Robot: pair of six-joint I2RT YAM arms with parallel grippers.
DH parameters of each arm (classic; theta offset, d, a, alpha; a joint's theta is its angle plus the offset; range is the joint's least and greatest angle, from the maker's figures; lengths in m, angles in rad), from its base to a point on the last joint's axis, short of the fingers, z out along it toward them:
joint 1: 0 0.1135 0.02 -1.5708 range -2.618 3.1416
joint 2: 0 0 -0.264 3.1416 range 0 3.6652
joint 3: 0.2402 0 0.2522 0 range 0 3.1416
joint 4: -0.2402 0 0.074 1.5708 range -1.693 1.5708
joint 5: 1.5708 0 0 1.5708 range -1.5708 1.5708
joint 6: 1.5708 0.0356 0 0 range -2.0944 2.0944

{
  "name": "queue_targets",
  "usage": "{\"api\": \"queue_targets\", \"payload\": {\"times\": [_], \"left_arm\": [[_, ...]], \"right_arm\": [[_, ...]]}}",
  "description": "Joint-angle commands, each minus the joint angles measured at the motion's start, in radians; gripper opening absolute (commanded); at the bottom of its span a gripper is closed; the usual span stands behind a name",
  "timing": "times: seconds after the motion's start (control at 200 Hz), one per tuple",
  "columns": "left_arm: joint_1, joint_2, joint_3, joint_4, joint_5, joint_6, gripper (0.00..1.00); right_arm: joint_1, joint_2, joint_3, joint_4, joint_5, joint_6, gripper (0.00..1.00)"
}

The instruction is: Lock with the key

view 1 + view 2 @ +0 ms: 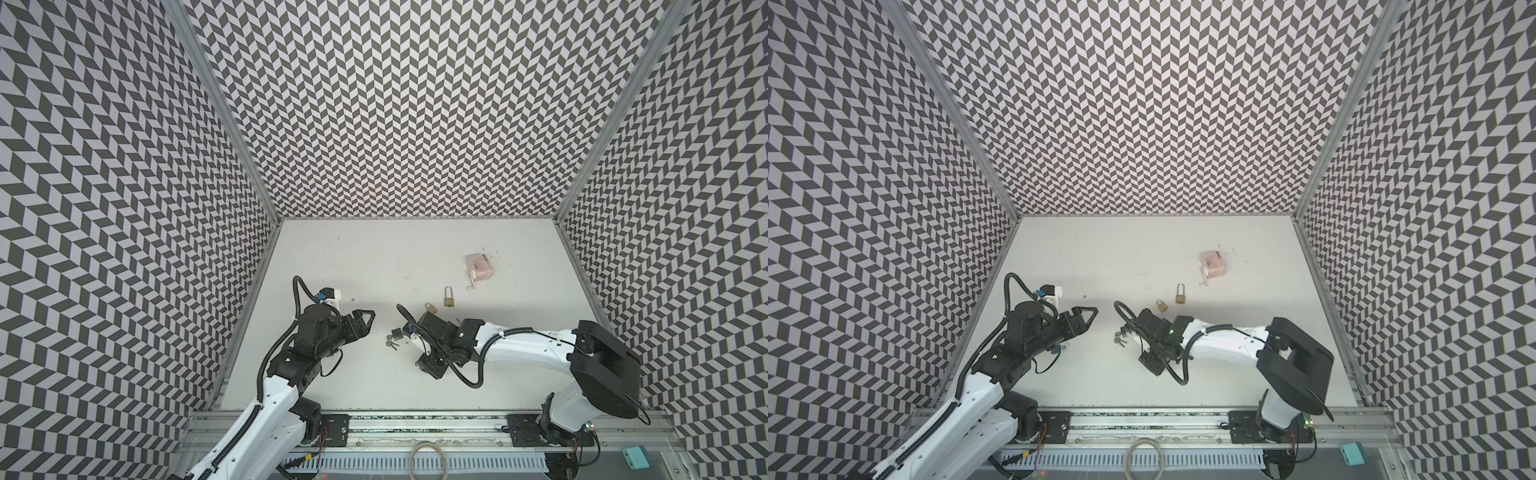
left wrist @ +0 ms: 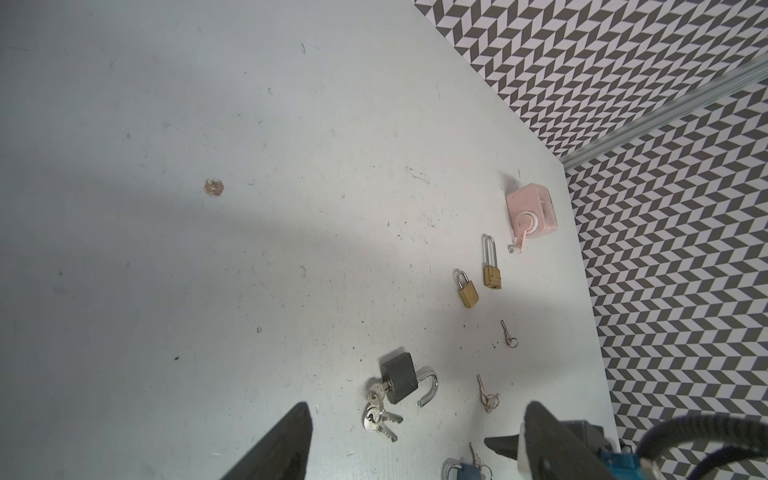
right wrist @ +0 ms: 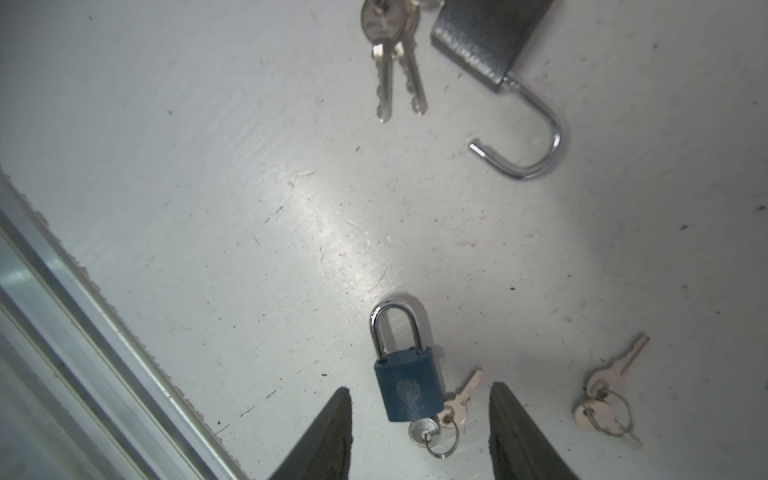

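Note:
A blue padlock point(image 3: 407, 374) lies flat on the white table with its shackle shut. A key point(image 3: 423, 433) sits in its keyhole, and a second key point(image 3: 462, 395) hangs on the same ring. My right gripper point(image 3: 420, 388) is open just above the table, one finger on each side of the lock body with a gap on both sides. In both top views the right wrist point(image 1: 434, 332) hides this lock. My left gripper point(image 1: 368, 320) hovers open and empty, left of a grey padlock point(image 2: 399, 376) with a swung-open shackle and a key bunch point(image 2: 376, 411).
Two brass padlocks point(image 1: 449, 298) point(image 1: 431, 309) and a pink box with a crank point(image 1: 480, 268) lie farther back. Loose keys point(image 2: 508, 334) point(image 3: 606, 395) lie right of the grey lock. An aluminium rail point(image 3: 62, 332) runs along the table's front edge.

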Motion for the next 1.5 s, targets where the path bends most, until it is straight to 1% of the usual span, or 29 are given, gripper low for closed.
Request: {"api": "queue_targets", "payload": {"times": [0.0,0.21,0.27,0.345,0.401,0.501,0.591,0.656,0.811,0.881,1.026,1.227,1.317,1.367,1.427,1.497], "left_arm": [[0.036,-0.006,-0.011,0.023,0.056,0.015,0.80],[0.071,-0.003,-0.027,0.041,0.102,0.019,0.79],[0.074,-0.002,-0.028,0.044,0.106,0.021,0.79],[0.075,-0.001,-0.025,0.045,0.109,0.024,0.79],[0.076,-0.001,-0.024,0.043,0.112,0.024,0.79],[0.077,-0.002,-0.024,0.042,0.113,0.024,0.79],[0.078,0.000,-0.024,0.045,0.116,0.024,0.79],[0.077,0.000,-0.022,0.043,0.117,0.024,0.79],[0.079,-0.002,-0.021,0.044,0.120,0.024,0.79],[0.079,-0.003,-0.020,0.043,0.123,0.024,0.79],[0.082,-0.013,-0.015,0.031,0.124,0.024,0.79],[0.083,-0.019,-0.008,0.027,0.135,0.025,0.78],[0.082,-0.021,-0.011,0.067,0.196,0.024,0.77],[0.080,-0.025,-0.022,0.112,0.265,0.011,0.73],[0.070,-0.033,-0.043,0.179,0.344,-0.025,0.72],[0.045,-0.050,-0.060,0.238,0.409,-0.054,0.71]], "right_arm": [[0.018,0.035,0.033,-0.008,0.033,-0.060,0.50],[0.018,0.097,0.056,-0.026,0.072,-0.066,0.46],[0.018,0.108,0.060,-0.032,0.072,-0.066,0.43],[0.019,0.118,0.064,-0.040,0.067,-0.063,0.36],[0.018,0.123,0.068,-0.051,0.069,-0.059,0.34],[0.022,0.109,0.069,-0.069,0.070,-0.050,0.35],[0.026,0.090,0.067,-0.077,0.058,-0.040,0.41],[0.029,0.079,0.070,-0.087,0.056,-0.032,0.43],[0.031,0.084,0.059,-0.087,0.058,-0.027,0.41],[0.031,0.098,0.059,-0.086,0.061,-0.026,0.38],[0.031,0.095,0.057,-0.070,0.065,-0.022,0.27],[0.031,0.062,0.057,-0.063,0.086,-0.020,0.24],[0.030,0.002,0.055,-0.042,0.104,-0.025,0.23],[0.031,-0.051,0.050,-0.019,0.109,-0.032,0.22],[0.031,-0.123,0.040,0.026,0.119,-0.041,0.20],[0.029,-0.199,0.021,0.070,0.123,-0.071,0.19]]}}
